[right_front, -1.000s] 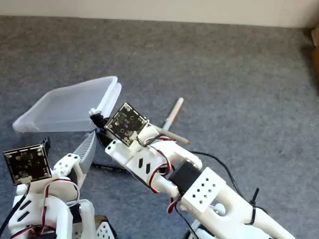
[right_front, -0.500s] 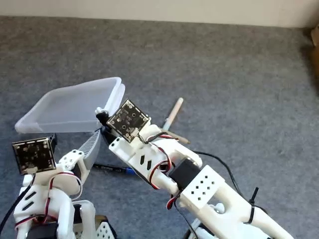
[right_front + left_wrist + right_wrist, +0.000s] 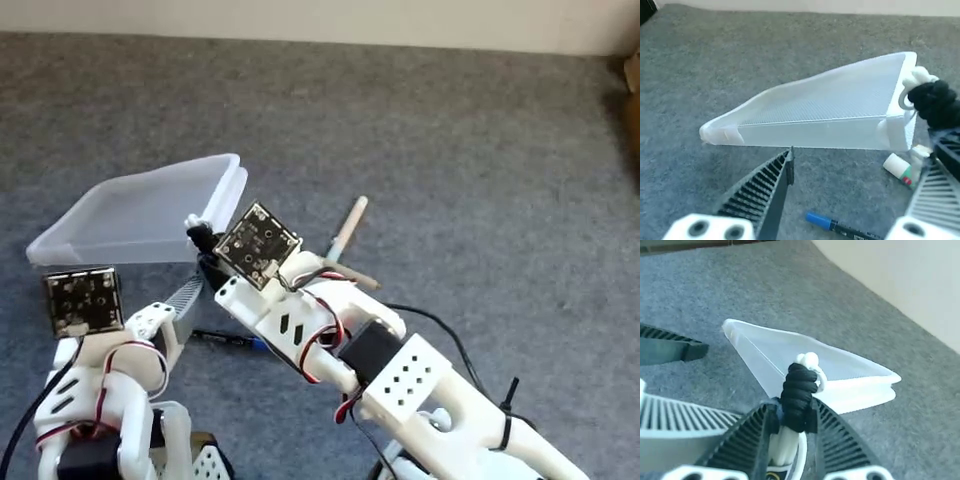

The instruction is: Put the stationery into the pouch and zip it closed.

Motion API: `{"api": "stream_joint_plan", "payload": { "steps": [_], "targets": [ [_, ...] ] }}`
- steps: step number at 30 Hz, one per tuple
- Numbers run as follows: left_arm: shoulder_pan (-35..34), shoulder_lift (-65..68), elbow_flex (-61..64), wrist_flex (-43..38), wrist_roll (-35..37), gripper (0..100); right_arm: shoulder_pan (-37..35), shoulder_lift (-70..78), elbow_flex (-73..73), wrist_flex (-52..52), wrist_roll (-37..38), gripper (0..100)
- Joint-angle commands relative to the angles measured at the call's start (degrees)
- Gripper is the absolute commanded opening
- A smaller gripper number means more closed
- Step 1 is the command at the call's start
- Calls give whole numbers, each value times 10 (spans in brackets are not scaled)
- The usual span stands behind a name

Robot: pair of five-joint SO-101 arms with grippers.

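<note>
1. Grey, carpet-like worktop [image 3: 480,150] runs back to a pale wall [image 3: 320,15] along its far edge.
2. Over the left half of the worktop, a translucent white pouch [image 3: 140,215] hangs lifted and tilted, with nothing visible inside it. Whether its zip is open or closed cannot be told.
3. At the pouch corner nearest the arms, the right end effector [image 3: 792,420] is pinched narrow on the black cord pull [image 3: 799,390] tied to the zip.
4. Just below the pouch's long lower edge, not touching it, the left end effector [image 3: 865,157] stands wide and holds nothing.
5. Toward the near edge, under the arms, a blue pen [image 3: 840,227] lies flat. A pale pen [image 3: 345,230] lies near the middle of the worktop, beside the right arm. A small white capped stick [image 3: 897,167] lies beneath the held corner of the pouch.
6. Judged from its look, the pouch is light, thin and floppy, and its plastic is probably slippery. Hung from one cord, it is likely to swing and twist.
7. A sensible second hold is the flat seam close to the zip end, which gives the zip something to pull against. The knotted cord looks soft and easy to keep hold of.
8. Both pens look slim, stiff and light, and likely to roll. They are best taken across the middle of the barrel.
</note>
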Motion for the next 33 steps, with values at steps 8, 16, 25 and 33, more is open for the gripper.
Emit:
{"api": "stream_joint_plan", "payload": {
  "steps": [8, 16, 25, 33],
  "targets": [
    [-3, 20, 55, -78, 25, 365, -27, -18, -13, -15, -6, 5],
    [-3, 20, 73, -100, 36, 365, -30, -18, -12, -15, -6, 5],
    [-4, 20, 73, -105, 33, 308, -29, -18, -10, -13, -6, 5],
    [-47, 20, 74, -113, 35, 295, -28, -18, -6, -12, -6, 5]
  ]
}}
